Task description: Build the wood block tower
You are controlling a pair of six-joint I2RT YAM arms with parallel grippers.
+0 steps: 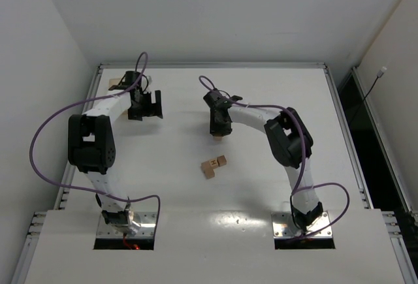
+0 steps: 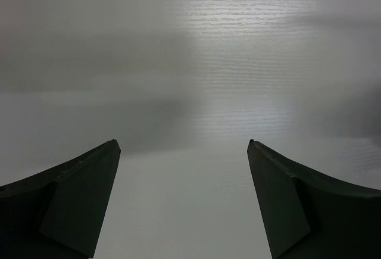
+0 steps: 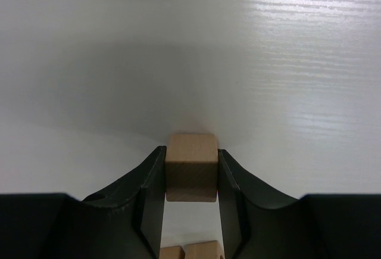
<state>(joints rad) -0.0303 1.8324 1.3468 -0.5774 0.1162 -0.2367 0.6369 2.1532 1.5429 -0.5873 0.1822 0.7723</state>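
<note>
The right tool [image 3: 190, 150] is clamped on one block [image 3: 190, 172]; the left tool [image 2: 183, 202] stands wide and empty. Other blocks [image 1: 213, 165] lie clustered mid-bench [image 1: 261, 186], so stacking looks barely begun.

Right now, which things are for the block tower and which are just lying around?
For the job:
- block, held in the right gripper
- loose blocks, lying together
- left gripper, open and empty

Just there:
- purple cables
- tan thing at the far left corner, too small to identify
</note>
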